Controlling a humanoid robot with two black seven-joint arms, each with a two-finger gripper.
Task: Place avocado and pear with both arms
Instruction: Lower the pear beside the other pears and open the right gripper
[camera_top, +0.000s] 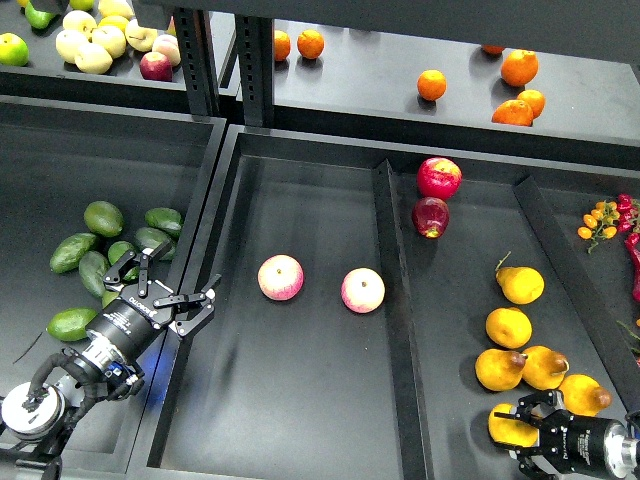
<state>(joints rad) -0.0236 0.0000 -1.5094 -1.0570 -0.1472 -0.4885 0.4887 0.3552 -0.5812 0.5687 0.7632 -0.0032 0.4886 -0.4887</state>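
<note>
Several green avocados (103, 217) lie in the left bin (60, 150). My left gripper (180, 272) hovers over their right side with its jaws spread and nothing between them. One avocado (109, 297) shows partly from under it. I cannot tell which one is the task's avocado. At the bottom right my right gripper (512, 434) has a finger on each side of a yellow pear (506, 431), which rests in the right compartment in front of the other pears (509, 327). No brown patch shows on the held pear.
Two pink apples (281, 277) lie in the middle bin. Two red apples (439, 177) lie behind the pears. A divider wall (392, 280) separates these compartments. The rear shelf holds oranges (519, 67) and pale apples (95, 45). Small orange and red fruit (603, 219) sits far right.
</note>
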